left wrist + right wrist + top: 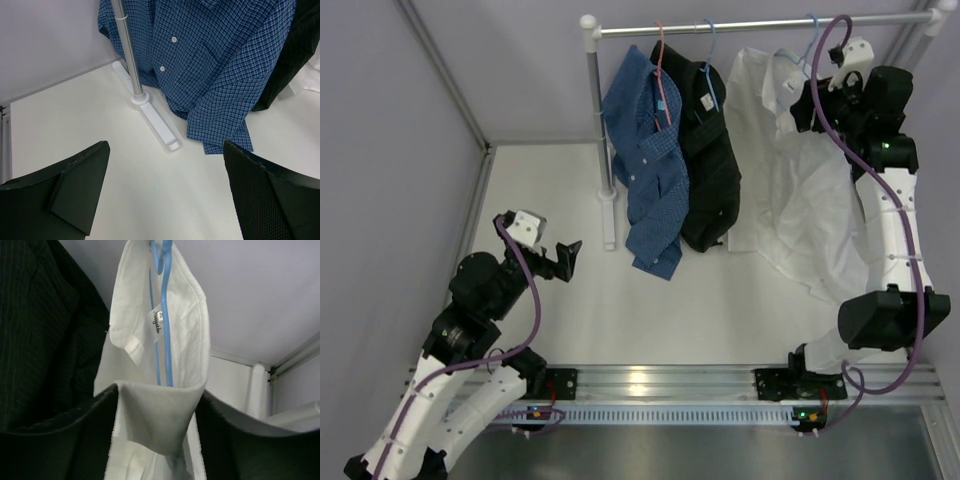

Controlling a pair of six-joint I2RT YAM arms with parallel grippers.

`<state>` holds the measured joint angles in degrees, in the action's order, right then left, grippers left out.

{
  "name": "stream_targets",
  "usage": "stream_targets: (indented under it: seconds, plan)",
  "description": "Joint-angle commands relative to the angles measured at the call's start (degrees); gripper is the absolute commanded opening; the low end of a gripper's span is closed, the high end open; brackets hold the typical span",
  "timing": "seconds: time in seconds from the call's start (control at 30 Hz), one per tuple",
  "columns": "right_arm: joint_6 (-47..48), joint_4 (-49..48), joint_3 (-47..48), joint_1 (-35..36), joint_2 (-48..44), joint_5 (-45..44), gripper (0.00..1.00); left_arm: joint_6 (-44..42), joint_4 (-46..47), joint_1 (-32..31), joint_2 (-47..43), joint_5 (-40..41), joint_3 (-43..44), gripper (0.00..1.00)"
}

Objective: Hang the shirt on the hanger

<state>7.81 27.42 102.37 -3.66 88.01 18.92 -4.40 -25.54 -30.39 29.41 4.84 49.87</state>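
Shirt [790, 200] hangs on hanger [166, 315] — right gripper [157, 390] parted around its collar.

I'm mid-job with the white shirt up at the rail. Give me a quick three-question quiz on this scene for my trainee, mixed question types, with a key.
1. True or false: the left gripper is gripping the blue checked shirt.
2. Where on the rail does the white shirt hang? A) at the left end B) between the other two garments C) right of the black shirt
3. Fill in: in the right wrist view, the hanger inside the white collar is ____ in colour.
Key: 1 false: its fingers are open and empty, away from the blue checked shirt. 2 C. 3 light blue.
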Motion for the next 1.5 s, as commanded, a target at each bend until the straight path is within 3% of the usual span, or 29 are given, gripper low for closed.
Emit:
stream_targets:
  seconds: [0.0, 0.03, 0.07, 0.27, 0.43, 0.73, 0.83, 0.87, 0.9, 1.0, 1.07, 1.47]
  plan:
    - [0.54, -3.16, 0.55, -0.82, -3.37, -0.01, 0.63, 1.06, 3.3, 1.56, 0.39, -0.89, 0.05, 0.98]
    - [0.1, -3.16, 0.55, -0.82, -3.8, -0.98, 0.68, 1.76, 3.39, 2.43, 0.65, -0.28, -0.03, 0.98]
    - [-0.16, -3.16, 0.73, -0.82, -4.16, -1.51, 0.99, 2.03, 3.48, 3.05, 0.82, 0.51, -0.21, 0.98]
    - [-3.41, -2.81, -0.67, -0.82, -11.26, -6.87, 0.99, 6.93, 3.65, 9.38, 6.18, 2.02, 0.93, 0.98]
    - [-9.46, -2.19, -12.34, -0.73, -26.54, -11.8, 0.99, 10.37, 3.31, 15.97, 8.99, -0.36, 0.58, 0.98]
    - [-13.0, 13.7, -33.52, -0.65, -53.53, -10.66, 1.0, 17.32, -7.06, 16.59, 8.83, 17.98, 0.94, 0.98]
    - [-12.65, 15.56, -43.19, 2.07, -62.23, -16.35, 0.99, 19.08, -8.12, 16.59, 3.65, 18.63, -1.43, 0.98]
    - [-12.39, 15.38, -47.31, 6.17, -64.0, -19.33, 1.0, 18.65, -8.12, 16.51, 2.25, 18.45, -2.22, 0.98]
    - [-11.08, 14.95, -49.09, 8.56, -67.23, -26.84, 1.0, 18.73, -8.12, 16.51, -0.29, 18.45, -3.1, 0.98]
    - [-11.84, 14.5, -51.3, 19.37, -71.46, -40.73, 0.99, 19.52, -7.51, 16.51, -3.03, 17.14, -5.57, 0.98]
    - [-12.12, 14.68, -51.21, 22.8, -73.32, -43.25, 0.99, 19.61, -7.51, 16.51, -3.22, 15.56, -5.92, 0.98]
    - [-13.09, 13.98, -52.79, 23.17, -74.38, -39.75, 0.99, 19.87, -7.59, 16.51, -3.31, 15.38, -6.36, 0.98]
